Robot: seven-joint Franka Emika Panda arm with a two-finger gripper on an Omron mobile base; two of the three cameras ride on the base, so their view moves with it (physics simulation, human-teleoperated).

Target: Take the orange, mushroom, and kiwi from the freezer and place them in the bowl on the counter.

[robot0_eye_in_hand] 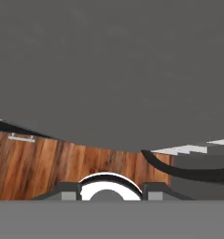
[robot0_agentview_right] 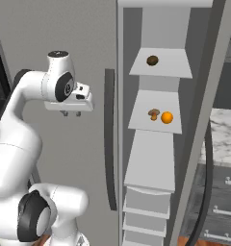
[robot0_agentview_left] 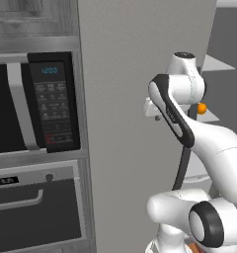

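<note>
Freezer point(robot0_agentview_right: 151, 144): door is swung open to the right and the shelves are exposed; the long dark curved handle point(robot0_agentview_right: 109, 139) runs vertically on the closed grey panel left of the opening.

Counter point(robot0_agentview_right: 225, 137) is seen past the open door, at the right edge of the right base view; the bowl can't be located from here.

Gripper point(robot0_agentview_right: 71, 113) is parked left of the handle, in front of the closed panel, pointed down, well apart from the shelves. Jaws are open with nothing between them.

Step in hand, as judged: first pick not yet started. All three items are on the shelves.

- Orange point(robot0_agentview_right: 167, 117): middle shelf, near the front right corner. A ball, so no long axis and no preferred approach.
- Kiwi point(robot0_agentview_right: 152, 60): upper shelf, roughly mid-shelf, slightly left of centre. Long axis appears to run left-right along the shelf, so closure across the short front-to-back width is suggested.
- Mushroom point(robot0_agentview_right: 154, 114): middle shelf, just beside the orange on its left, apparently not touching. Cap looks up, stem down, so the long axis is judged near vertical; too small to be sure.

To do it well: jaws must stay open before entry, the hand brought round the handle and in horizontally between shelves. The orange is best taken first, being nearest the front edge, with care that the mushroom isn't knocked.
</note>
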